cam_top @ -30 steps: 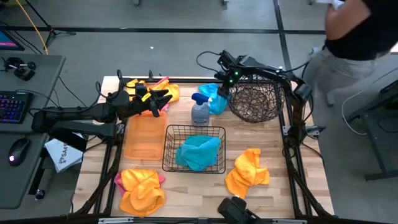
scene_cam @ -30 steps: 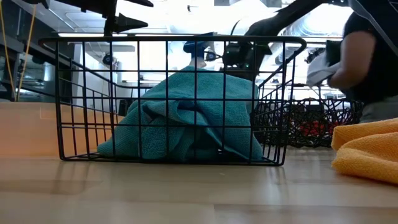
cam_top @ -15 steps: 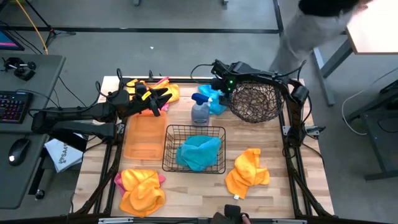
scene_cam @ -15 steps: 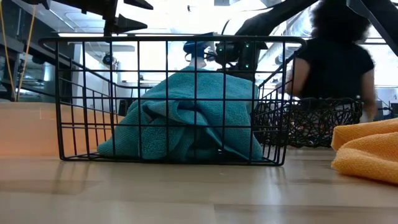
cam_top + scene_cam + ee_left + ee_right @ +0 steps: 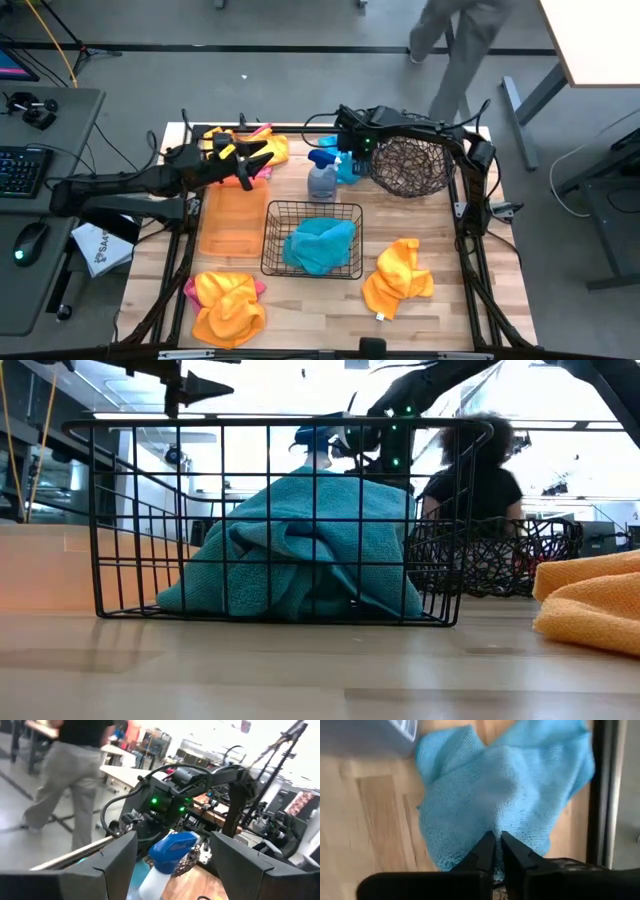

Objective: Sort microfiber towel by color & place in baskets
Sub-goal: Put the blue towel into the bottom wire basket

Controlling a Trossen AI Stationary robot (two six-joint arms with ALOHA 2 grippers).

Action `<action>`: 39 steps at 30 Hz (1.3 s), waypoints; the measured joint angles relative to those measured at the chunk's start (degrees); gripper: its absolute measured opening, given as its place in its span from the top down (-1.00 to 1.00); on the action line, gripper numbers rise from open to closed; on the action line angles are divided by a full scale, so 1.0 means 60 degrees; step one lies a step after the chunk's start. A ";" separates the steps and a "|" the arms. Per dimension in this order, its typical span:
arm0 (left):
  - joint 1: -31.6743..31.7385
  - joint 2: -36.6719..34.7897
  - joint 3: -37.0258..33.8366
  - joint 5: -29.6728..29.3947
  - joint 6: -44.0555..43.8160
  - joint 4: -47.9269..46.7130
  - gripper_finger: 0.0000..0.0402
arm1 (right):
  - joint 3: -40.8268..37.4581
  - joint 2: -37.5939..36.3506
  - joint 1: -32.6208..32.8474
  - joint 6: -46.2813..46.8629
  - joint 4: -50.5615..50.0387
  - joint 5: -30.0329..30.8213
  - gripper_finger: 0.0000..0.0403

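Fingers of the right gripper were nearly closed over the turquoise towel lying beside the spray bottle, while the open left gripper hovered over the orange towel.

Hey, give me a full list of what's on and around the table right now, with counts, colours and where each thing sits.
Blue towels: two; one in the black wire basket, one on the table's far side beside the spray bottle.
Orange towels: three; near left corner, near right, far left.
Pink towels: two, edges showing under the near-left and far-left orange towels.
Black wire basket: one, rectangular, table centre.
Round brown wire basket: one, far right.
Orange tray: one, left of the black basket.
Spray bottle: one, grey with blue trigger, far centre.
Person: one, walking beyond the table.
Left gripper: open, over the far-left towel.
Right gripper: shut, above the far blue towel.
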 joint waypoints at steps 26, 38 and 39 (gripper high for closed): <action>-0.0011 -0.2019 0.0000 0.2765 0.0259 -0.0320 -0.18 | 0.5595 -0.3543 0.2848 0.3770 0.0479 0.1776 1.00; -0.0004 -0.1528 0.0000 0.1418 0.0485 -0.0373 -0.18 | 0.5508 -0.3049 0.6256 0.4548 0.2142 0.0619 1.00; -0.0004 -0.1517 0.0000 0.1303 0.0386 -0.0356 -0.18 | 0.5505 -0.2859 0.6380 0.4598 0.1996 0.0626 1.00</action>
